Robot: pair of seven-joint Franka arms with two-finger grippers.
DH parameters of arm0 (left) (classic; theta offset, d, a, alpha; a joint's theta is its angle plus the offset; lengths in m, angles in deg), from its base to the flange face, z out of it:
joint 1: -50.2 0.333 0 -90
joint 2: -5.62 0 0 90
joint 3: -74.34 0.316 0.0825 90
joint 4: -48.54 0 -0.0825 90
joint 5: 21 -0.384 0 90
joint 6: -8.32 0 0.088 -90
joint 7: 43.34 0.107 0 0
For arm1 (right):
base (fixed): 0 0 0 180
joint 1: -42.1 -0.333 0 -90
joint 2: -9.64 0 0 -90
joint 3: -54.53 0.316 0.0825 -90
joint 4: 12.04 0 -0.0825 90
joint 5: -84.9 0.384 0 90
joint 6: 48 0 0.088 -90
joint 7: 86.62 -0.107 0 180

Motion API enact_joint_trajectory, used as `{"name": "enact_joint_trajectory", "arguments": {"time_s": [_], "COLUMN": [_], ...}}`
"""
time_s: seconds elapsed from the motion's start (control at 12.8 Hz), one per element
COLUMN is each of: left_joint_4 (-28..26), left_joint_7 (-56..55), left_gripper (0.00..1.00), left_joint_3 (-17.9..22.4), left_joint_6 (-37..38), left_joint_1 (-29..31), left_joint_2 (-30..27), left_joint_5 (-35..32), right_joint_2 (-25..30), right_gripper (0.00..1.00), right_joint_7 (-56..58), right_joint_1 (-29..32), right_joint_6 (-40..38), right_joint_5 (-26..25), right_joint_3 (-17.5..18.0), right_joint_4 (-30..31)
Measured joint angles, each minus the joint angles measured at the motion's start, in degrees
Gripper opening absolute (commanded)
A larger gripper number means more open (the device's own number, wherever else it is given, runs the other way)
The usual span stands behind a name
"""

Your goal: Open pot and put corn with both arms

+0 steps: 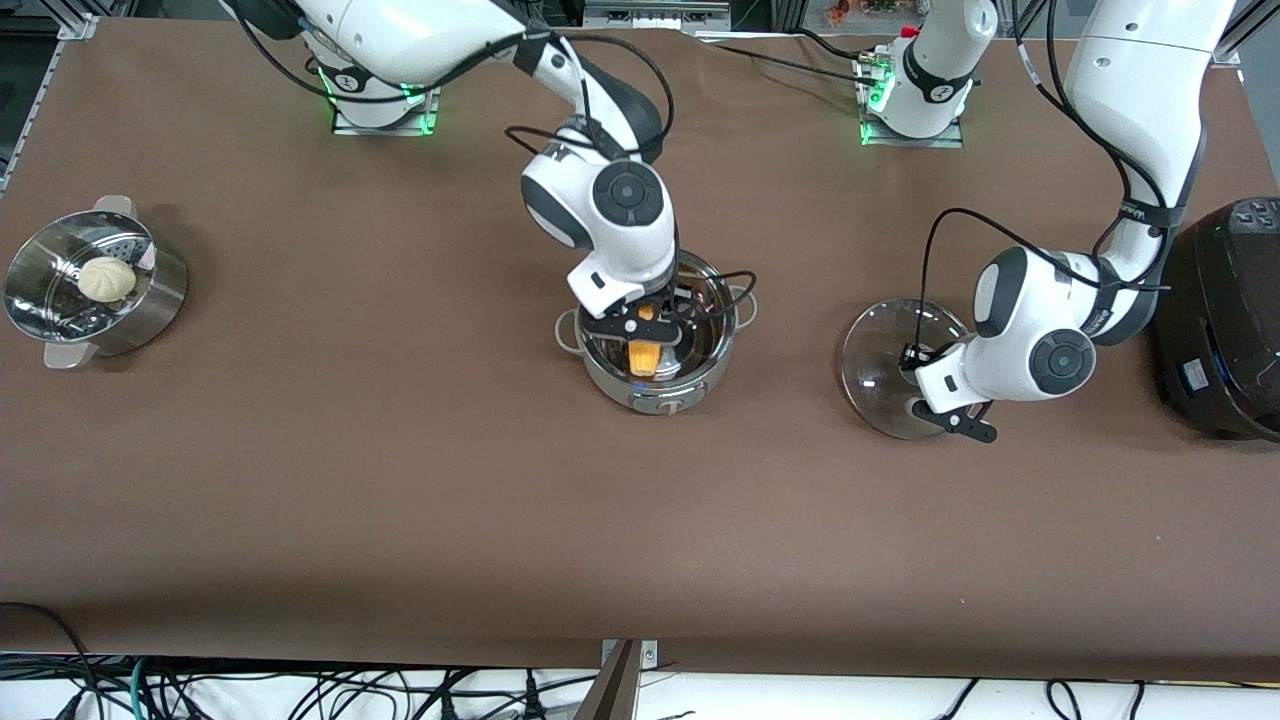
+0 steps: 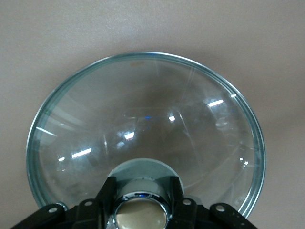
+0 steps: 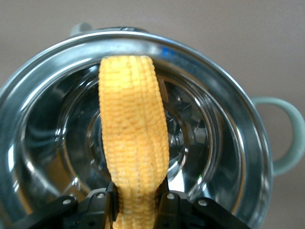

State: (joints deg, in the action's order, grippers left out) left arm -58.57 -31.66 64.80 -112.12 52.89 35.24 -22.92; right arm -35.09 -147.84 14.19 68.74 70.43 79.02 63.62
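The steel pot (image 1: 690,385) stands open at the table's middle, its bright inside filling the right wrist view (image 3: 224,138). My right gripper (image 1: 645,328) is shut on the yellow-orange corn (image 1: 645,355) and holds it over the pot's mouth, cob end pointing down into it; the corn also shows in the right wrist view (image 3: 133,138). The glass lid (image 1: 885,365) lies toward the left arm's end of the table. My left gripper (image 1: 925,385) is opening around its tan knob (image 2: 141,217), with the lid's dome (image 2: 143,124) low at the table.
A steel steamer vessel (image 1: 150,300) with a white bun (image 1: 106,278) stands at the right arm's end of the table. A big black cooker (image 1: 1225,320) stands at the left arm's end, close to the left arm's elbow.
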Motion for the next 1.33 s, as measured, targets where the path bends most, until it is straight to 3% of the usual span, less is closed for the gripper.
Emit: {"name": "enact_joint_trajectory", "arguments": {"time_s": [0.08,0.24,0.55,0.71,0.94,1.1,1.33], "left_joint_4": [0.21,2.26,15.39,21.55,23.31,23.05,18.33], "left_joint_7": [0.00,-0.01,-2.87,-12.81,-20.86,-21.66,-21.80], "left_gripper": [1.00,1.00,1.00,1.00,1.00,1.00,1.00], "left_joint_3": [0.00,-0.06,-0.38,-0.27,-0.30,-0.39,-1.24], "left_joint_6": [0.52,4.82,25.08,30.17,32.83,33.72,31.79], "left_joint_1": [0.06,0.14,0.03,0.25,0.24,0.23,0.28], "left_joint_2": [-0.77,-5.29,-18.94,-21.06,-21.13,-21.73,-25.94], "left_joint_5": [0.00,0.01,-0.05,-0.31,-0.30,-0.29,2.23], "right_joint_2": [-0.42,-0.62,-0.61,-0.23,1.80,6.84,13.59], "right_gripper": [0.98,1.00,1.00,1.00,1.00,1.00,1.00], "right_joint_7": [0.00,0.00,-0.89,-1.72,2.34,15.42,30.98], "right_joint_1": [0.02,-0.09,-2.32,-3.18,-2.50,4.12,21.38], "right_joint_6": [0.20,0.27,-1.21,-5.71,-17.32,-24.30,-29.84], "right_joint_5": [0.00,-0.29,-3.17,-3.34,-3.73,-2.65,1.36], "right_joint_3": [-0.09,-0.07,-0.04,0.05,-0.54,-1.36,-1.57], "right_joint_4": [-0.24,-0.34,-1.15,-3.66,-10.39,-13.72,-14.14]}}
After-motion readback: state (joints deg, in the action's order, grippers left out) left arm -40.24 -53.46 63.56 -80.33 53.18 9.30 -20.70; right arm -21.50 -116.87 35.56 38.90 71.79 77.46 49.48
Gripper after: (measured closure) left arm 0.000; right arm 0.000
